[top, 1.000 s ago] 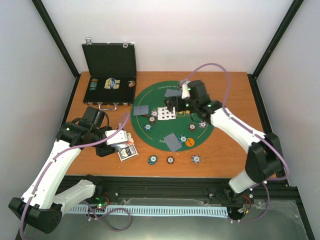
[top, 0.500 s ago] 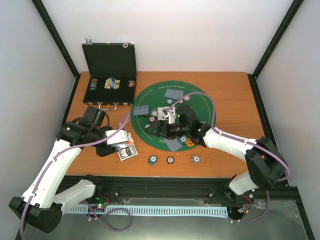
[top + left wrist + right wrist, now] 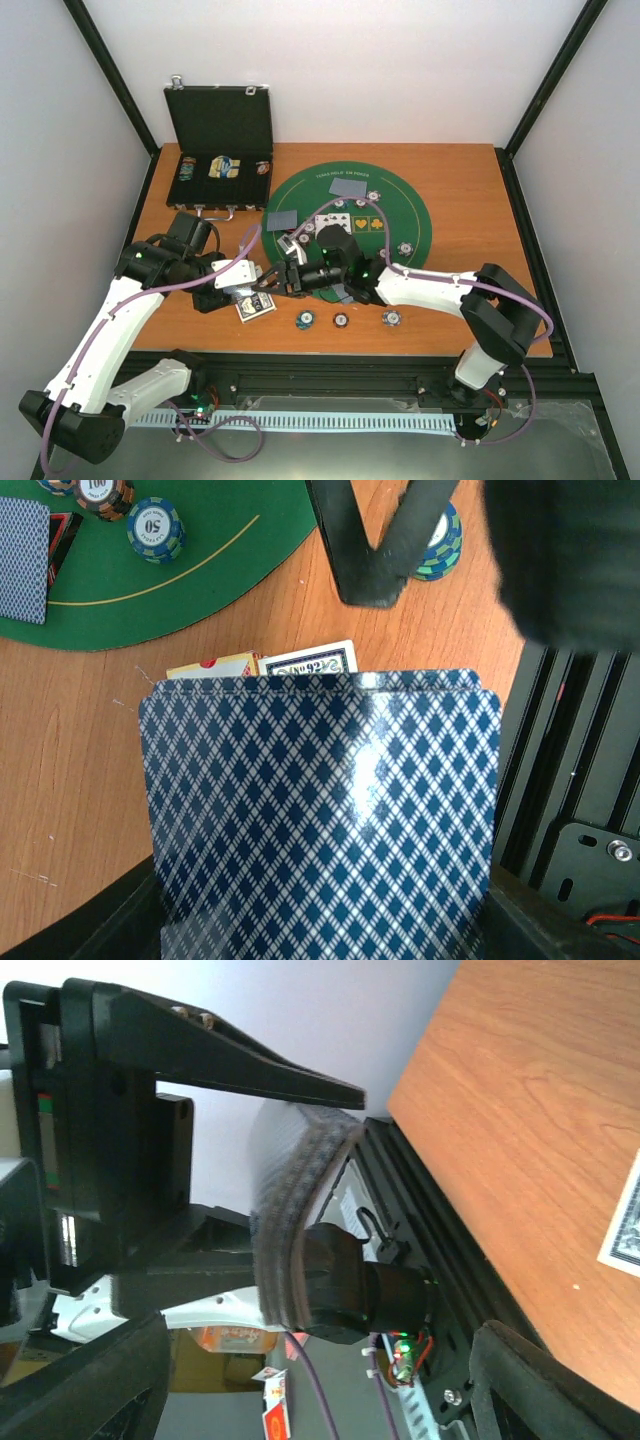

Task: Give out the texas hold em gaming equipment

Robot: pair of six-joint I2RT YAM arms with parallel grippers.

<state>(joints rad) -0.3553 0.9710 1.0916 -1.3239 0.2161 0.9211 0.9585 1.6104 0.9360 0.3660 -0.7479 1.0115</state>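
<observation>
The left gripper (image 3: 325, 915) is clenched on the deck of cards (image 3: 320, 810), over the table (image 3: 470, 200) near its front edge. The right gripper (image 3: 285, 283) is released beside it. Cards look light, slippery and bendable: pinch one at its free edge.

A wooden table (image 3: 470, 200) fills the floor of a white-walled enclosure (image 3: 340, 70). Black frame posts rise at its 11 o'clock (image 3: 110, 75) and 1 o'clock (image 3: 555, 75) corners. A black hinged case (image 3: 220, 120) sits at 10 o'clock, open, its lid standing up toward 12 and its shallow tray lying toward 6. A round green felt mat (image 3: 400, 215) lies at the middle of the table, shifted slightly toward 12, with pale lettering along its 12 o'clock edge and a thin yellow line just inside its rim. The case's near corner is just beside the mat's 9 o'clock edge. A black rail (image 3: 330, 375) runs along the 6 o'clock edge, with a white ribbed strip (image 3: 330, 422) beyond it.
</observation>
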